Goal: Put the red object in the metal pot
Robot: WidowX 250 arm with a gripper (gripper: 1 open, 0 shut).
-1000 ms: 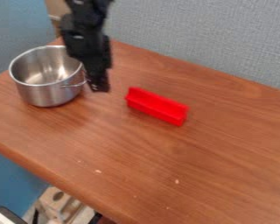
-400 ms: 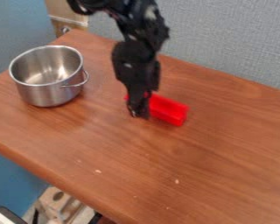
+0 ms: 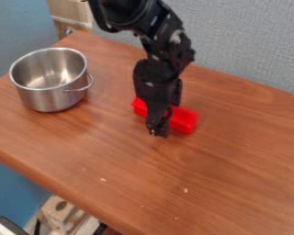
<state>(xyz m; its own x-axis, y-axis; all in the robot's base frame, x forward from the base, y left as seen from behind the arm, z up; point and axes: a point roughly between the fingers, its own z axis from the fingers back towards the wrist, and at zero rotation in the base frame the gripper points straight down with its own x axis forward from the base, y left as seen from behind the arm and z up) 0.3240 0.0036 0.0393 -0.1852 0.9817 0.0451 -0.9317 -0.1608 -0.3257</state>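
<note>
My gripper point(image 3: 160, 127), spread wide and holding nothing, hangs over the red block point(image 3: 180, 118) beside the metal pot point(image 3: 49, 80), where closing off-center could knock it askew across the wooden surface point(image 3: 125, 174).

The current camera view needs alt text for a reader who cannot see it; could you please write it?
A black robot arm's end effector reaches down over a red block on a wooden table, with a shiny metal pot standing apart.

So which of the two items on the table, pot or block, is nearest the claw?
The red block: the claw is right at it; the pot stands apart.
</note>
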